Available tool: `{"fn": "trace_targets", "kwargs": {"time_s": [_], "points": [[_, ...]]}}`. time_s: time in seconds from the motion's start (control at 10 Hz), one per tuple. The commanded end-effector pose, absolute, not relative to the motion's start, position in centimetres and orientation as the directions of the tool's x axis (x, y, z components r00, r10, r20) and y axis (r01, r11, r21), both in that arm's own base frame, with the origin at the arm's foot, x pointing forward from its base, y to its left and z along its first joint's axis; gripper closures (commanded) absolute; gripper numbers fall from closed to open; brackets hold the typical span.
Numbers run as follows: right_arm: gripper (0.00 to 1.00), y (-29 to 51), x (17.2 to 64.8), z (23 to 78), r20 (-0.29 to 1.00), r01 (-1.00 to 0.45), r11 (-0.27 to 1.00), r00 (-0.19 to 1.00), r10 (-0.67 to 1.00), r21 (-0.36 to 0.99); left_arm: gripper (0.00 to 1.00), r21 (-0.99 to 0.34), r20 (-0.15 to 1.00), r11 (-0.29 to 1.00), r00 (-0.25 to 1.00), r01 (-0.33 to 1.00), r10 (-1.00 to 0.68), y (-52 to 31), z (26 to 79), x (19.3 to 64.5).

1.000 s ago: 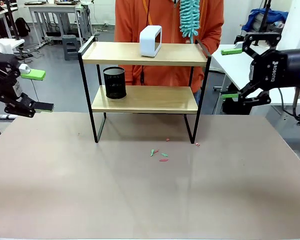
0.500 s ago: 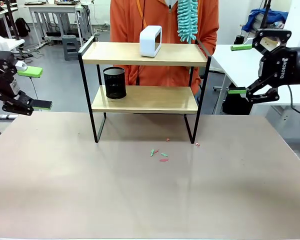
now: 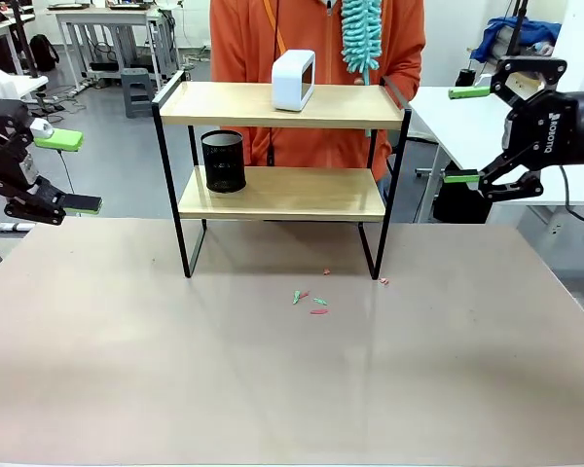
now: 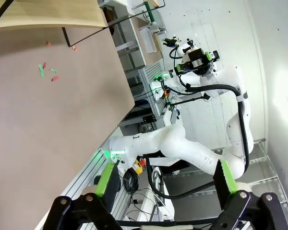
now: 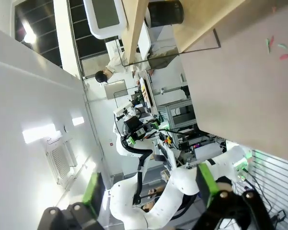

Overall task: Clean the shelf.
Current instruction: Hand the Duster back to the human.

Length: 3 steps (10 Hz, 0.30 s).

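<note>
Front view, left to right: the left gripper (image 3: 66,172) hangs off the table's (image 3: 273,389) left edge, its two green-padded fingers spread wide apart with nothing between them. Toward the middle, the shelf (image 3: 282,193) stands on the far half of the table, its black frame legs planted on the grey top. A black mesh cup (image 3: 223,161) sits at the left end of the lower board, and a white rounded box (image 3: 293,80) stands near the middle of the upper board. Behind the shelf a person in an orange top (image 3: 311,58) stands close, with a teal fluffy duster (image 3: 362,34) hanging over the right part of the upper board; whether it touches the board I cannot tell. On the table just in front of the shelf's right legs lie a few small green and pink scraps (image 3: 311,302). Off the table's right edge, level with the shelf, the right gripper (image 3: 464,136) is held high, fingers wide apart and empty.

Left wrist view shows that gripper's own fingers (image 4: 105,178) parted over open space beside the table edge, grasping nothing; the right wrist view likewise shows its fingers (image 5: 206,185) splayed and bare, with the shelf (image 5: 182,19) close by.
</note>
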State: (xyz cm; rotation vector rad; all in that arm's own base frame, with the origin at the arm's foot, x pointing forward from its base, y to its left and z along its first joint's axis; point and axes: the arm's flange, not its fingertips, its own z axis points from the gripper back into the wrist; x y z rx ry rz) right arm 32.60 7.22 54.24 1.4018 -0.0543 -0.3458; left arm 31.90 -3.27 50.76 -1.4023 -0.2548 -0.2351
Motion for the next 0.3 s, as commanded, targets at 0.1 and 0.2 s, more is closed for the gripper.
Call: {"fn": "trace_targets", "kwargs": {"time_s": [0.1,0.2], "points": [[0.0,7.19,32.51,54.37,-0.159,0.2,0.131,0.949,-0.271,0.971,0.0,-0.938,0.321,0.136,0.947,0.319,-0.007,-3.33,50.97,31.77],[0.0,7.19,32.51,54.37,-0.159,0.2,0.131,0.949,-0.271,0.971,0.0,-0.938,0.321,0.136,0.947,0.319,-0.007,-3.33,50.97,31.77]]}}
